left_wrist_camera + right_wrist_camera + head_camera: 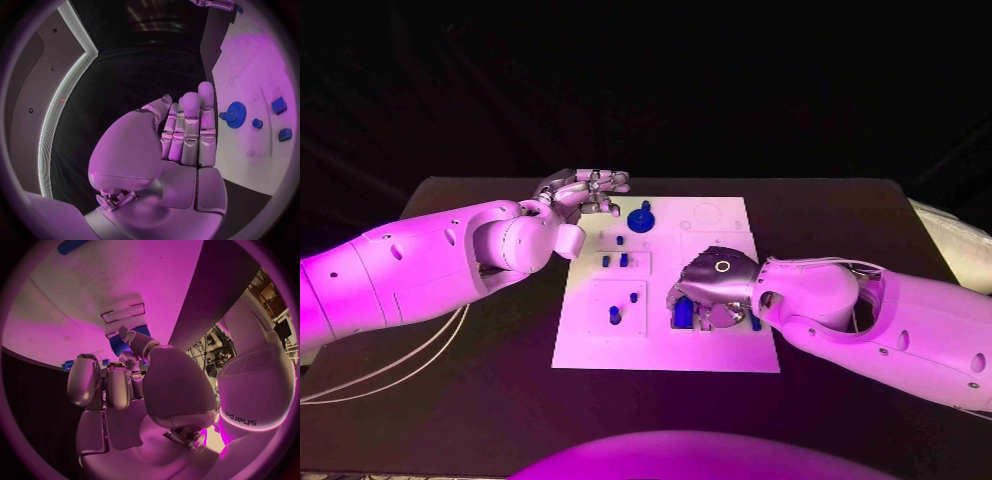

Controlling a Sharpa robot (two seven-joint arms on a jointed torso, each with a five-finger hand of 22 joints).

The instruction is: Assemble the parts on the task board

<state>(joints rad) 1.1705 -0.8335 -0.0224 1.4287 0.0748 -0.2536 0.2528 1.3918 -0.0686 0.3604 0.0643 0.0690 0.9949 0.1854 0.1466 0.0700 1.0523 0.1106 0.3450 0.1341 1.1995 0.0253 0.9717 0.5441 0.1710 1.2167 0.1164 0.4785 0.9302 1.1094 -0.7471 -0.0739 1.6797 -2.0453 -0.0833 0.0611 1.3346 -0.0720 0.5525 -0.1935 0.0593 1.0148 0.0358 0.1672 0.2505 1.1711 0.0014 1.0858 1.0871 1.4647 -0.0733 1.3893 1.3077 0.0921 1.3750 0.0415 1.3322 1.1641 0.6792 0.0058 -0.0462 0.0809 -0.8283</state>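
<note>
The task board (668, 345) is seen lying flat in the middle of the black table (473, 400). A blue gear (642, 217) is found near its far edge, and small blue parts (623, 261) are set in its recesses nearer the middle. The left hand (583, 190) is held beside the board's far left corner, its fingers straight and side by side, with nothing held. The right hand (710, 290) is held over the board's near right part, and a blue block (128, 340) is met by its fingertips; whether the block is clamped cannot be told.
</note>
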